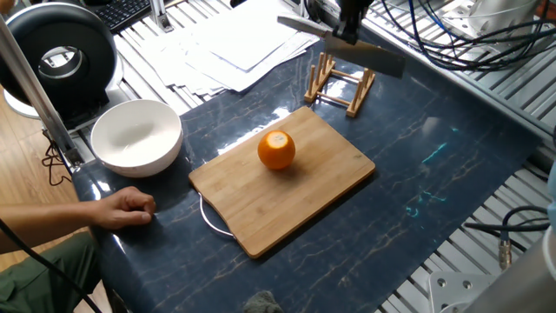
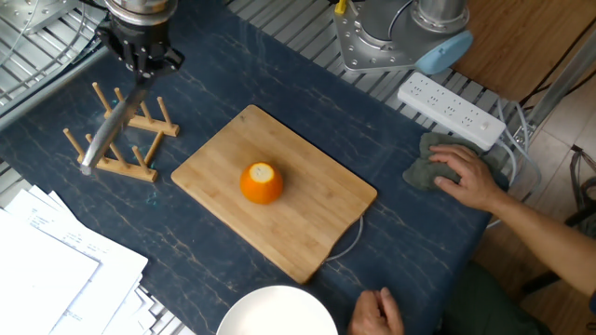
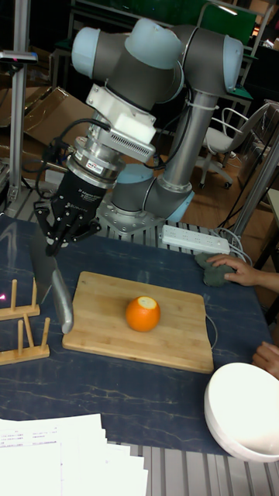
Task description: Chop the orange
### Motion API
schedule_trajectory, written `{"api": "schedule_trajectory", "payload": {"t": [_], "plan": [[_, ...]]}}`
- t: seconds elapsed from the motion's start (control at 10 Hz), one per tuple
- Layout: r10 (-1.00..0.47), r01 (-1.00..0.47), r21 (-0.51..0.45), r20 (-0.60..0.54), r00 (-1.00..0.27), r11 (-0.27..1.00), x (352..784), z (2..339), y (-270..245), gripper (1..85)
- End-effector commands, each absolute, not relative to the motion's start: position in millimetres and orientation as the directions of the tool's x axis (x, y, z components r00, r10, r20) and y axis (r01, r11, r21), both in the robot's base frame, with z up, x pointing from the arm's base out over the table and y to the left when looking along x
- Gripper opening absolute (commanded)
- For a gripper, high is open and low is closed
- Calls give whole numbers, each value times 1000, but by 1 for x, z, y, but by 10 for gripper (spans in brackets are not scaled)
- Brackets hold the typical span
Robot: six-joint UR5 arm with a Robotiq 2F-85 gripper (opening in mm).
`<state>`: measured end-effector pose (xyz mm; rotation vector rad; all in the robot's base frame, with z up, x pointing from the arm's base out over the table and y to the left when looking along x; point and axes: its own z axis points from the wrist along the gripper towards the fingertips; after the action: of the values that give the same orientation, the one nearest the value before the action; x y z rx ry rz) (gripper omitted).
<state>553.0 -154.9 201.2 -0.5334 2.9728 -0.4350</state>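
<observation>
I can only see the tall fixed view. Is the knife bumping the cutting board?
Observer: No. From the side, the knife hangs above the wooden rack, not over the board.
Child: What's behind the bowl? I can't see there.
Observer: A black ring-shaped device stands just past the bowl.
Child: Is that hand at the edge close to the orange?
Observer: No. It's a closed fist resting on the table, off the board and apart from the orange.
</observation>
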Motion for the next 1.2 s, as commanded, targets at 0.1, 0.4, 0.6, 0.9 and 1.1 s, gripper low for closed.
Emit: {"api": "schedule_trajectory", "payload": {"t": [0.1,0.4,0.6,0.9,1.1], "plan": [[-321,-304,-188,-63,-945,934,548,196,-130,13],[-160,-155,-146,-18,-987,977,528,198,-95,13],[-92,-88,-83,-39,-995,993,525,193,-64,13],[-9,-9,-13,-15,-1000,1000,516,188,-40,13],[-4,-4,-2,-18,-1000,1000,519,187,-38,13]]}}
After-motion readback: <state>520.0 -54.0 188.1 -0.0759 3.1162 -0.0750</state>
